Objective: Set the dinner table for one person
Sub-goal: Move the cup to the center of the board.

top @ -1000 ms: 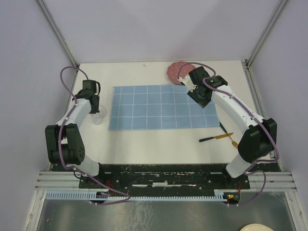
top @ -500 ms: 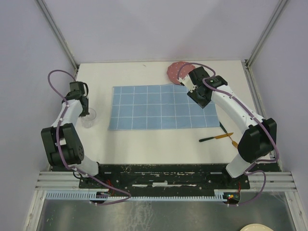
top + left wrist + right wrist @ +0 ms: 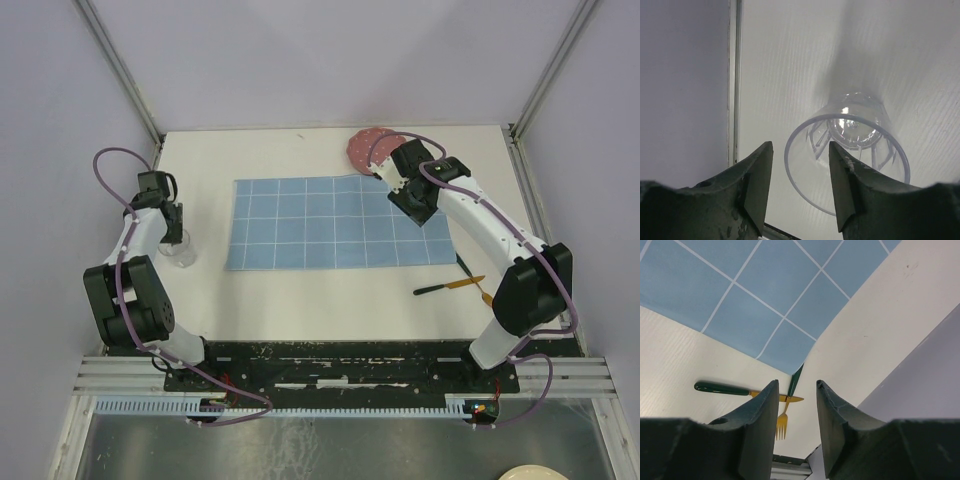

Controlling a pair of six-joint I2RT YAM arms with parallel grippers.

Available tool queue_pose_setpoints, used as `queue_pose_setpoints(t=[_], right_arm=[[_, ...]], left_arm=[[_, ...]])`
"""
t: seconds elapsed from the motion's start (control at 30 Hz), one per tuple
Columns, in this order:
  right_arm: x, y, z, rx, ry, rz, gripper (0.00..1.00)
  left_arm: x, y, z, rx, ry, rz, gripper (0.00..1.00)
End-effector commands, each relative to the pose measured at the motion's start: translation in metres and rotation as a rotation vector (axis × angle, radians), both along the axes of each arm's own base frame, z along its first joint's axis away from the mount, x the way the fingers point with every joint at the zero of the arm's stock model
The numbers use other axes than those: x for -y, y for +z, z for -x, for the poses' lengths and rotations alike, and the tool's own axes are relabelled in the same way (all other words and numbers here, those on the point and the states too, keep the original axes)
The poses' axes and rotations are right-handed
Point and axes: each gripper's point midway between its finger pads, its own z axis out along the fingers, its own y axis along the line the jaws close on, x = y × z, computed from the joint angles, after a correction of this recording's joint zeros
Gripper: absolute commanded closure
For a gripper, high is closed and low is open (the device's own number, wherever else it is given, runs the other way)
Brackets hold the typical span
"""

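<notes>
Ahead of both arm bases, large matte white square surface (image 3: 300,290) bearing a blue grid-patterned cloth placemat (image 3: 330,222).
Right end effector (image 3: 797,385) hangs part open, empty, over the placemat's far right corner; left end effector (image 3: 800,147), jaws parted, straddles the rim of an upright clear plastic cup (image 3: 860,125).

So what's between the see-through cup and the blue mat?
Nothing, just bare white dinner table between the cup and the mat, seen from the top camera.

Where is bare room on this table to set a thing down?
The blue placemat is bare; so is the table between it and the near edge. Crowded: around the cup at left, the cutlery at right.
</notes>
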Motion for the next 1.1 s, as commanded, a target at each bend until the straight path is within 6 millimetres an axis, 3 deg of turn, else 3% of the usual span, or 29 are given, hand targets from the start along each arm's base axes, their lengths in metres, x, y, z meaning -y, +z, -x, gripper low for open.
queue_pose_setpoints(t=[0.0,0.17,0.27,0.43,0.53,0.67,0.87,0.97,1.07], right_arm=[[0.001,0.005,-0.002,0.019,-0.002,-0.011,0.56],[0.002,0.005,0.000,0.023,-0.002,-0.008,0.56],[0.004,0.003,0.001,0.024,-0.005,0.004,0.56],[0.006,-0.009,0.007,0.002,0.008,0.008,0.53],[0.006,-0.020,0.014,-0.037,0.013,0.012,0.52],[0.000,-0.034,0.020,-0.090,0.015,-0.018,0.52],[-0.037,-0.029,0.013,-0.118,0.080,-0.088,0.52],[-0.080,-0.027,0.017,-0.124,0.198,-0.045,0.52],[-0.126,-0.035,0.024,-0.109,0.341,0.033,0.52]], left_arm=[[-0.005,0.007,-0.005,0.031,-0.027,-0.022,0.43],[-0.008,0.013,-0.006,0.048,-0.020,-0.037,0.42],[-0.011,0.028,-0.010,0.077,-0.015,-0.055,0.42],[-0.019,0.097,-0.031,0.218,-0.024,-0.110,0.31],[-0.004,0.139,-0.041,0.309,-0.089,-0.048,0.31],[0.021,0.163,-0.039,0.379,-0.183,0.022,0.31],[0.044,0.154,-0.024,0.360,-0.276,0.063,0.31],[0.048,0.146,-0.015,0.342,-0.278,0.077,0.31],[0.049,0.151,-0.008,0.362,-0.281,0.061,0.32]])
